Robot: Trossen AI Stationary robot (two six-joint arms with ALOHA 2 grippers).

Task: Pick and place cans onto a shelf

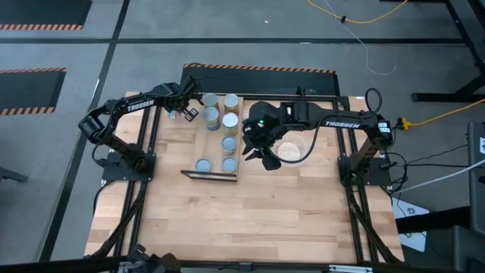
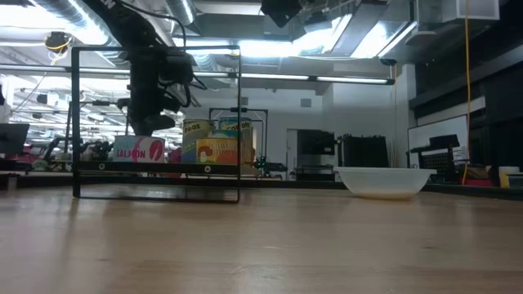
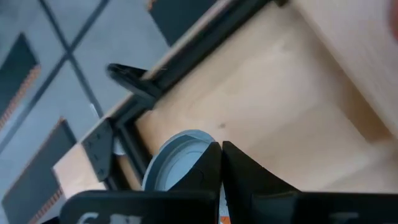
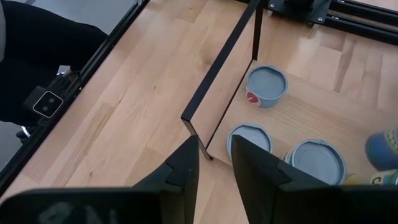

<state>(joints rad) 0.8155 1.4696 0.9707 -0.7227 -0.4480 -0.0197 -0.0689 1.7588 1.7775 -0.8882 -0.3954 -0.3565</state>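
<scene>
Cans (image 1: 228,142): 7 round tops count on the shelf (image 1: 210,176) from above, in 2 rows, and 1 more can (image 3: 177,158) stands off it beside the left hand (image 1: 187,113). This hand is closed on nothing at the bench (image 1: 250,220) far edge. The right hand (image 1: 256,155), empty, fingers apart, hangs between shelf and 1 clear bowl (image 1: 292,149).

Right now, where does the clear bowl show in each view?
High view: the bowl sits right of the shelf.
Low view: right of centre, shelf to its left.
Left wrist view: not in it.
Right wrist view: not in it.
Shared landmark: the shelf's black frame.
</scene>
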